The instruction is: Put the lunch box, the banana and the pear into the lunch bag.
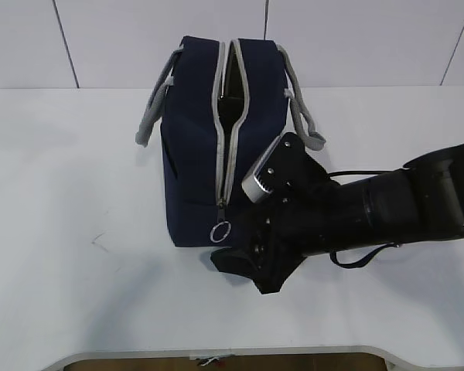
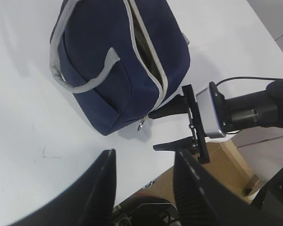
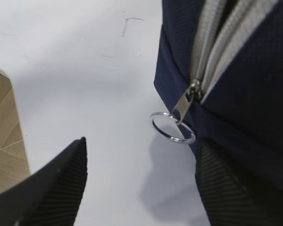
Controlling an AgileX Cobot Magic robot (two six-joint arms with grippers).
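lunch bag [image 1: 193,147] just beside right gripper [image 3: 139,174] (jaws spread), zipper ring [image 3: 172,127] between

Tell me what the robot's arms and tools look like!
The right arm is a thick black tube with a thin black cable looping beside it and a silver-grey camera box near the wrist. Both tools, right tool and left tool, have black fingers; the right's are ribbed inside.

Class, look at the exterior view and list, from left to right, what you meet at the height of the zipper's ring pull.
Bare white table → navy lunch bag → zipper's ring pull → right gripper, jaws open → right arm.
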